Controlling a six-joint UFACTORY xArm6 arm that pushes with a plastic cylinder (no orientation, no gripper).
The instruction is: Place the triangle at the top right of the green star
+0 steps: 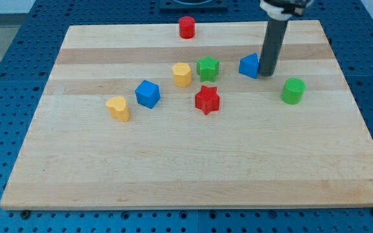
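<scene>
The wooden counter (pixel 193 175) fills most of the view, a pale board resting on a blue perforated surface (pixel 5 58). The arm's dark rod (pixel 272 45) comes down from the view's top, and the tip (pixel 267 74) rests on the board touching the right side of the blue triangle (pixel 248 65). There is no hand on this arm, only the rod, so nothing is being gripped. The blue triangle lies to the view's right of the green star (pixel 208 68), near it but apart, at about the same height or a touch higher. The green cylinder (pixel 293 90) stands to the lower right of the tip, clear of it. The red star (pixel 207 99) sits just below the green star, and the yellow block (pixel 182 74) (it looks six-sided, though that is hard to make out) stands just beside the green star on its left. Farther to the view's left are the blue cube (pixel 147 94) and the yellow heart (pixel 118 109), close together. The red cylinder (pixel 186 28) stands alone near the board's top edge. No brand, label or legible writing shows on the blocks or the board.
</scene>
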